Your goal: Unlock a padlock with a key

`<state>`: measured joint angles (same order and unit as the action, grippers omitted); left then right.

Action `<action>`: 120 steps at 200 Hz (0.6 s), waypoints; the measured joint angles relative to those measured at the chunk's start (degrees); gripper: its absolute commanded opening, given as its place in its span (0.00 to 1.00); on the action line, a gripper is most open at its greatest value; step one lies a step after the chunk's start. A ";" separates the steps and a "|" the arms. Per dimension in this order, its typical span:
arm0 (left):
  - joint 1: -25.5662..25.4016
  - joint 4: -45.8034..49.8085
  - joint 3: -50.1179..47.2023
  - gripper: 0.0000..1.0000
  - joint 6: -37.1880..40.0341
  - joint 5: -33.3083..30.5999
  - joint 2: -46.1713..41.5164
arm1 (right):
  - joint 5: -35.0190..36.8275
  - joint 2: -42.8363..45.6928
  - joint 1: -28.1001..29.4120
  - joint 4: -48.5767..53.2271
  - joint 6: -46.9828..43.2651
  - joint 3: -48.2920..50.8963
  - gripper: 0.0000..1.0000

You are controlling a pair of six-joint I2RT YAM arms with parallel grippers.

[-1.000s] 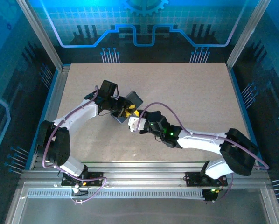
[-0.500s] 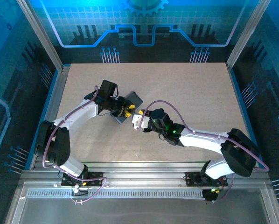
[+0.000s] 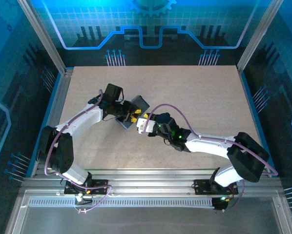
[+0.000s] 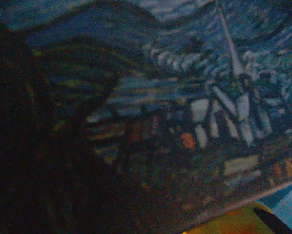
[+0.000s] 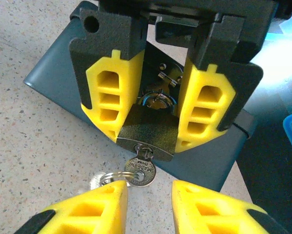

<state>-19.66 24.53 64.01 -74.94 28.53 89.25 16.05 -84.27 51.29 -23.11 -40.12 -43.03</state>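
Note:
In the right wrist view the left gripper (image 5: 150, 138) is shut on the small dark padlock (image 5: 148, 132), one yellow finger on each side of its body. The silvery shackle (image 5: 158, 101) shows between those fingers, above the body. The silvery key (image 5: 140, 171) sticks out of the padlock's lower face, with a split ring (image 5: 108, 178) through its head. My right gripper (image 5: 149, 189) is open, its two yellow fingertips just short of the key head, one on each side, not touching it. From above, the left gripper (image 3: 131, 116) and right gripper (image 3: 141, 124) meet nose to nose near the table's middle.
The dark blue painted tin box (image 3: 140, 104) lies right behind the left gripper, and its swirl-painted lid (image 4: 195, 97) is close up in the left wrist view. Its grey-blue side (image 5: 53, 73) is behind the padlock. Bare speckled tabletop (image 3: 199, 92) spreads to the right and far side.
The right gripper has shifted slightly towards the far side, closer to the left gripper. The left arm has held still with the padlock.

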 measured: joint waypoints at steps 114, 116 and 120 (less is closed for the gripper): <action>0.07 -0.70 -0.42 0.01 -0.13 0.20 -0.07 | 0.28 -2.97 0.90 -1.11 -0.46 -1.66 0.18; 0.09 -0.76 -0.44 0.01 -0.13 0.20 -0.07 | 0.28 -3.04 0.90 -1.18 -0.46 -1.68 0.18; 0.13 -0.76 -0.44 0.01 -0.13 0.17 -0.07 | 0.35 -3.13 0.90 -1.29 -0.46 -1.68 0.17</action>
<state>-19.53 23.77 63.57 -75.07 28.71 89.19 16.40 -87.39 52.18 -24.40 -40.58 -44.71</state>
